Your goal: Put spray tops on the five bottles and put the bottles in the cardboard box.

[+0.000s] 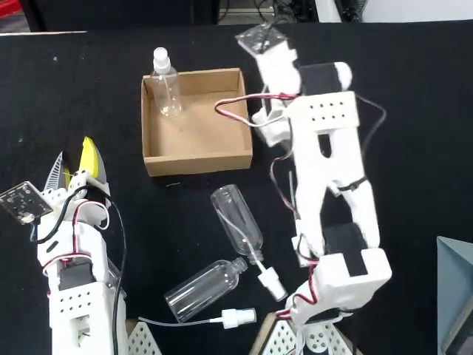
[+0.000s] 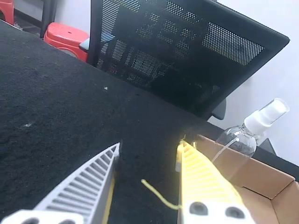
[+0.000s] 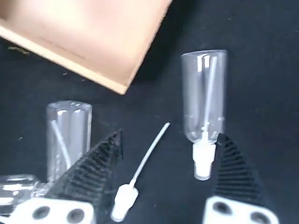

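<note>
Bottles first: the standing bottle (image 1: 166, 85) is upright in the far left corner of the box (image 1: 199, 161), with a spray top on. Three more lie on the table (image 1: 414, 89), two of them off the box's near right corner. The capped one of these two has a top in its neck, with that end turned toward the base of your right arm (image 1: 325, 170). The open bottle (image 1: 203, 288) lies just beside it, its neck bare. A loose top (image 1: 240, 318) rests near the open bottle, its tube stretched along the table.

Your right gripper (image 3: 169, 136) is part open above the table and holds nothing. Its wrist view shows a second loose top lying between the two black fingers and another capped bottle's top near one fingertip. Your left gripper (image 1: 74, 151) is part open too, empty, over bare table well left of the box.
</note>
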`<state>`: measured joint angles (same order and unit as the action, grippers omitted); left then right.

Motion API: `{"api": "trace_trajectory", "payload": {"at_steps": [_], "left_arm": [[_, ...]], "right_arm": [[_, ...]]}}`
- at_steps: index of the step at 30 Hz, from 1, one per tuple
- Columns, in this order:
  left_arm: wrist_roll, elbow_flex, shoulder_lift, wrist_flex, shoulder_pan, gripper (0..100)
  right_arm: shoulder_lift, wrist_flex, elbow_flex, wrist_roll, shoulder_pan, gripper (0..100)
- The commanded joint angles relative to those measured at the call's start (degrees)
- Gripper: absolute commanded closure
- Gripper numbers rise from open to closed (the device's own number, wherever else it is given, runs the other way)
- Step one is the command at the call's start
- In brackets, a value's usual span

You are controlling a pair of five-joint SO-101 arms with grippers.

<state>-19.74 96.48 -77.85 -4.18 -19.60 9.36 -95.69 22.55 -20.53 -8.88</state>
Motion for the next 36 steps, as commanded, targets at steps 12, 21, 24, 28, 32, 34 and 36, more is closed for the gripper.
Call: {"api": "trace_trajectory", "payload": {"at_steps": [12,21,24,28,32,34,36], "left_arm": [[0.44,1.45,-0.70,0.18,-0.48,81],[3.60,1.45,-0.70,0.18,-0.22,81],[3.78,1.45,-0.70,0.26,-0.22,81],[3.87,1.45,-0.70,0.26,-0.22,81],[3.87,1.45,-0.70,0.26,-0.22,81],[3.96,1.45,-0.70,0.26,-0.22,81],[3.96,1.45,-0.70,0.26,-0.22,81]], "right_arm": [[10.07,11.25,-0.57,-4.48,6.15,74.0],[15.25,16.79,-0.57,-4.48,6.33,74.0],[16.75,18.29,-0.57,-4.75,6.59,74.0],[19.03,19.69,-0.31,-7.56,7.47,74.0],[21.67,20.22,0.66,-7.82,8.35,74.0],[23.08,20.13,1.27,-7.82,8.44,74.0],[24.48,20.04,1.89,-7.82,8.44,74.0]]}}
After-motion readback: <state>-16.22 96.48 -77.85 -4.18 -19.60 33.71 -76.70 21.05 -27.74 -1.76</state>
